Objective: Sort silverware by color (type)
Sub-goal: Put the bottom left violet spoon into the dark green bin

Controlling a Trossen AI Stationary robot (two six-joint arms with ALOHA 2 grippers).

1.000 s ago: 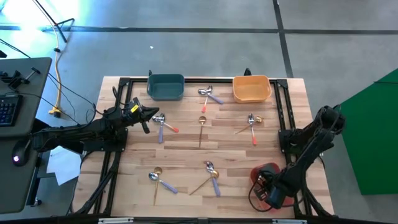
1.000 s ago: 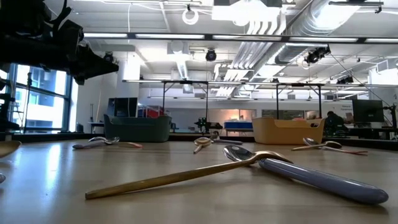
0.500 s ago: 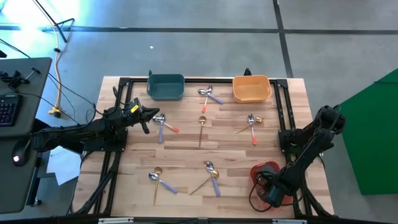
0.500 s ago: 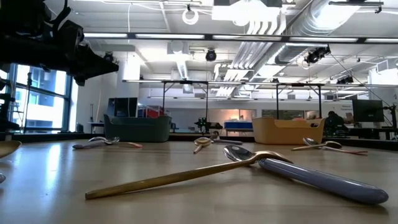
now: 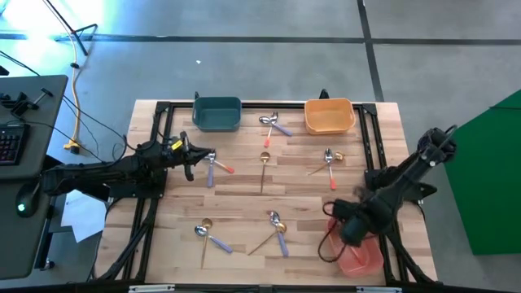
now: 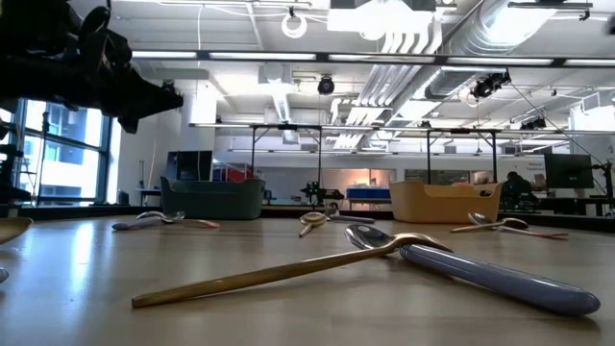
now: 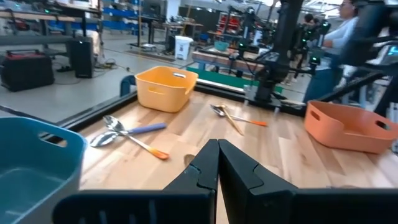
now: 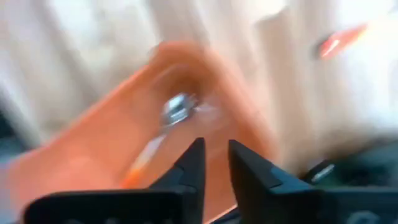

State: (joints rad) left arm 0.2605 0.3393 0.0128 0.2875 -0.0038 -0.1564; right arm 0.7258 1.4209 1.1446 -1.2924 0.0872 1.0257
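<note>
High view: the right gripper (image 5: pixel 352 230) has swung up from the table's near right corner, uncovering the red-pink bin (image 5: pixel 358 256), where a red-handled spoon (image 8: pixel 163 124) now lies, one piece apparently sorted. Its jaws stand slightly apart, empty; the left gripper (image 5: pixel 195 161) hovers closed beside a spoon pair (image 5: pixel 213 163). Remaining silverware is scattered across the wooden table (image 5: pixel 236 195) in a workshop hall.

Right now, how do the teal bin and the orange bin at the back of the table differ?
The teal bin sits at the back left, the orange bin at the back right. The teal bin is dark blue-green, the orange bin bright yellow-orange. Both look empty from above, are rectangular and similar in size.
</note>
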